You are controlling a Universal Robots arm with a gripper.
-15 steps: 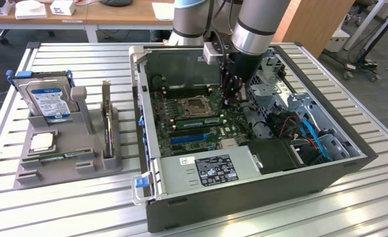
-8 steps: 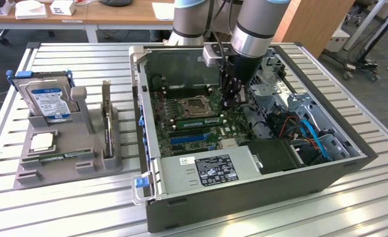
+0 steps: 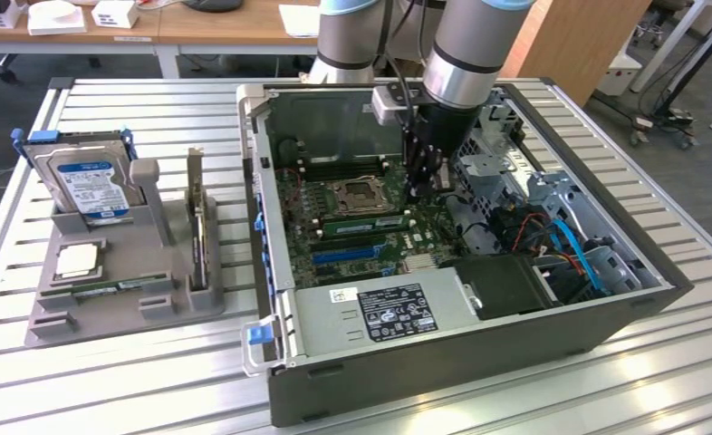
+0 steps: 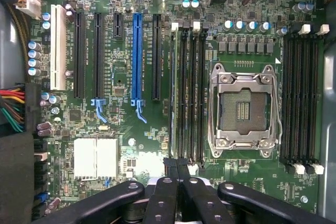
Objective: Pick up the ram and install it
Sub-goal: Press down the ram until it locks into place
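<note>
A green ram stick [image 3: 365,221] stands on edge in a slot of the motherboard, just beside the CPU socket [image 3: 359,193]. From the wrist it appears as a thin pale edge [image 4: 173,93] along the outermost of the black slots next to the socket [image 4: 242,109]. My gripper [image 3: 423,186] reaches down into the open computer case, over one end of that slot bank. Its black fingers [image 4: 178,167] are shut together with nothing between them. I cannot tell whether they touch the stick.
A grey holder [image 3: 91,313] on the slatted table at the exterior view's left carries a silver hard drive [image 3: 91,186], an upright expansion card [image 3: 197,227] and a narrow green board [image 3: 117,286] standing on its long edge. Inside the case are the power supply [image 3: 374,313], drive cages and cables [image 3: 573,249].
</note>
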